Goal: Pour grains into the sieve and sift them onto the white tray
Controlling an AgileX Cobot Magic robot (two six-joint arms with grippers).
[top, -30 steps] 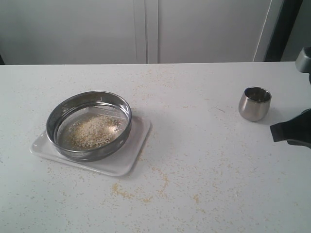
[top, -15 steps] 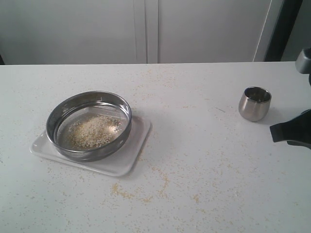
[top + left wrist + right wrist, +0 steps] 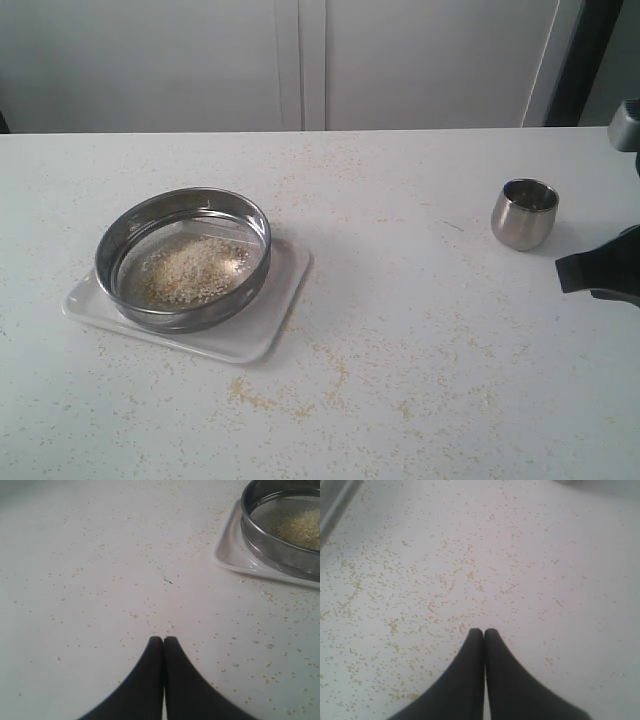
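Sitting on the white tray [image 3: 262, 330], the sieve [image 3: 183, 258] covers most of it and leaves bare only a strip and a corner of the tray. A pale heap of grains [image 3: 190, 272] lies on the mesh inside the ring. More fine yellow granules [image 3: 250, 395] are scattered on the table [image 3: 430, 330] around the tray. A small steel cup [image 3: 524, 213] stands upright, well apart from the sieve, on the right side of the table.

The left gripper [image 3: 163, 638] has its two black fingers pressed together with nothing between them, over bare table near a corner of the tray. The right gripper [image 3: 483, 630] also has its fingers pressed together and holds nothing, above a part of the table with many loose granules.
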